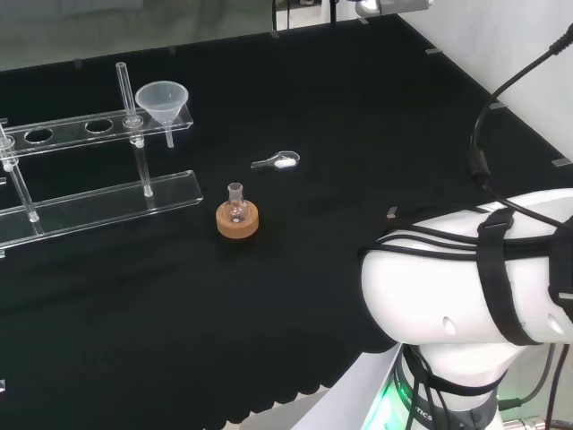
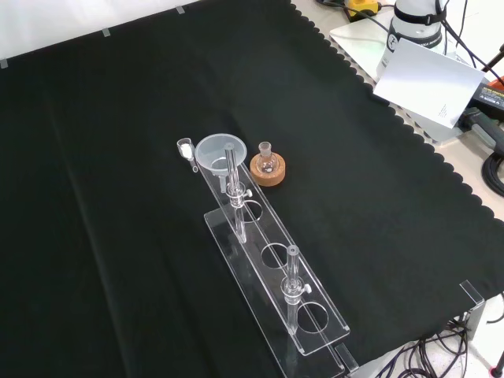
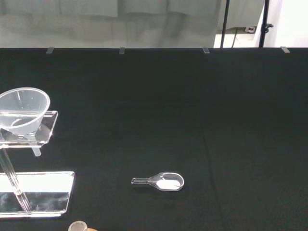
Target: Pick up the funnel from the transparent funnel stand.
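Hand's state we cannot tell. We see the funnel (image 1: 163, 100) seated upright in the end hole of the clear stand (image 1: 98, 202), its cone resting in the top shelf, beside a flask (image 1: 236, 206) and scoop (image 1: 277, 162).

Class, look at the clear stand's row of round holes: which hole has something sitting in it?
The end hole nearest the flask, which holds the funnel. The other holes of the stand are empty.

A lab bench — funnel stand (image 2: 272, 256), small flask (image 1: 236, 205), black cloth (image 2: 102, 236).
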